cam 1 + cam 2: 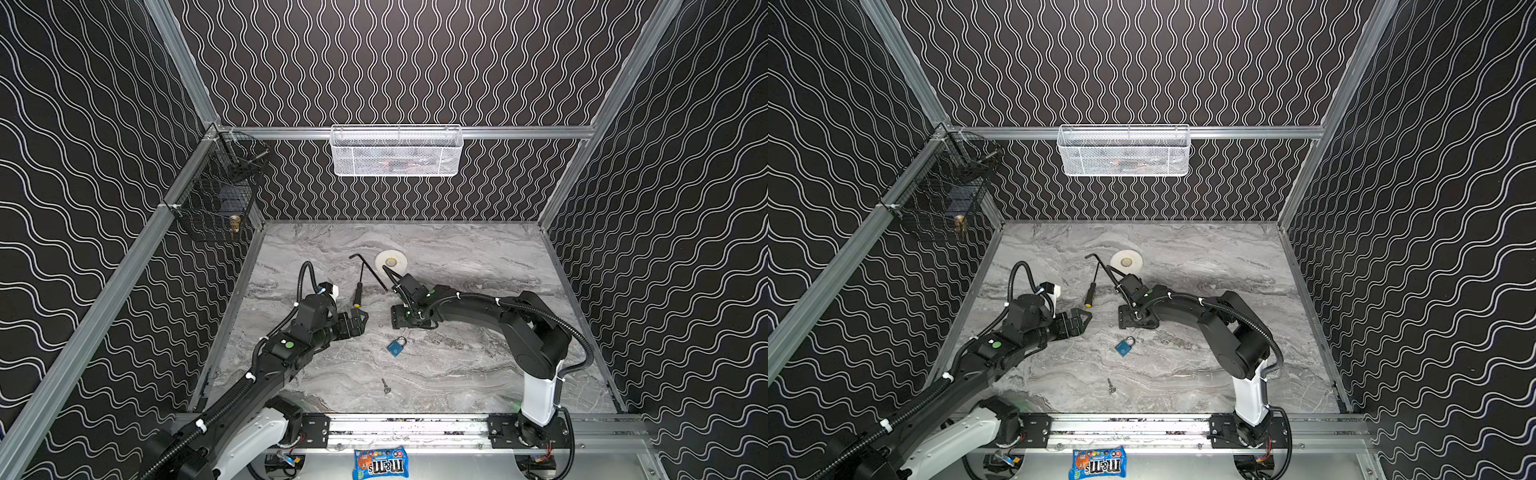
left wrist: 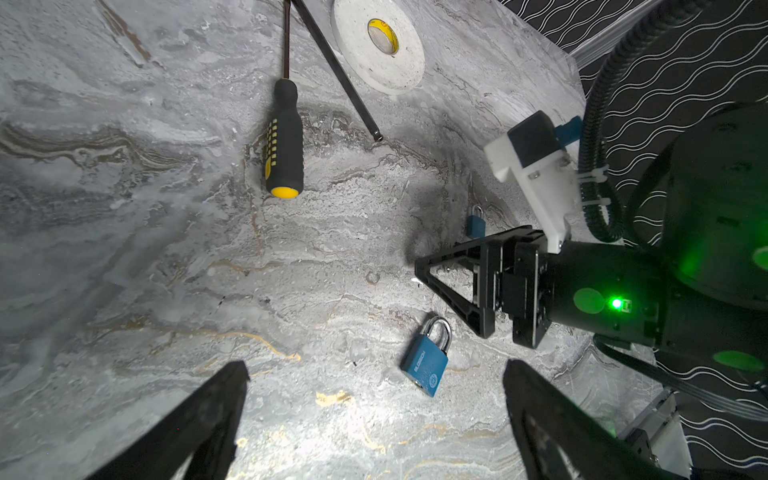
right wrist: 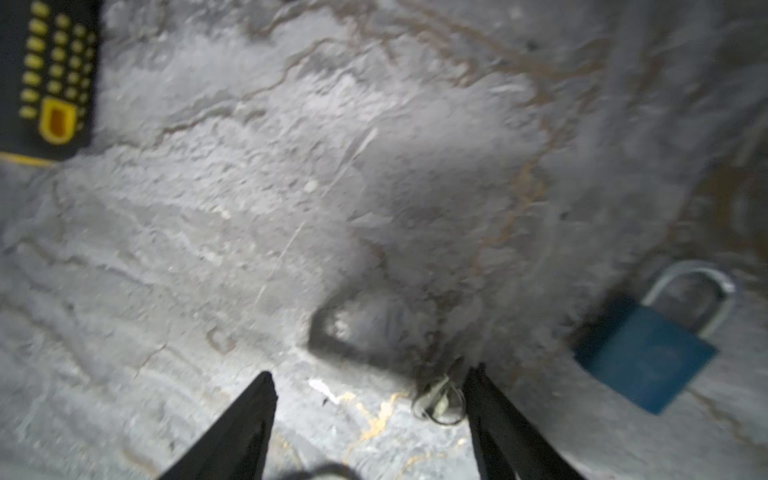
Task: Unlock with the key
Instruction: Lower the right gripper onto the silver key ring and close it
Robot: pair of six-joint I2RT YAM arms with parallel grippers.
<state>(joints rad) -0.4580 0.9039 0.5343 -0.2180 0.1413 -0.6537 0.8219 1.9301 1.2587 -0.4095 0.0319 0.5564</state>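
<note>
Overhead, in both top views, the left end effector [image 1: 359,322] and right end effector [image 1: 397,316] hover low over the marble-look worktop [image 1: 478,374], tips facing. The blue padlock [image 1: 397,346] lies flat on their near side. The key [image 1: 386,386] lies alone toward the front rail [image 1: 415,428], well apart from both.

From the left wrist, that arm's jaws stand wide, with the padlock lying just ahead of the gap.

From the right wrist, blurred, the jaws are partly spread over bare worktop and hold nothing. A small metal ring [image 3: 440,399] sits beside one finger.

The likely step is fetching the key, a thin piece lying flat on hard stone and best pinched squarely by its head.

Dark wave-patterned walls [image 1: 415,62] enclose the cell.
</note>
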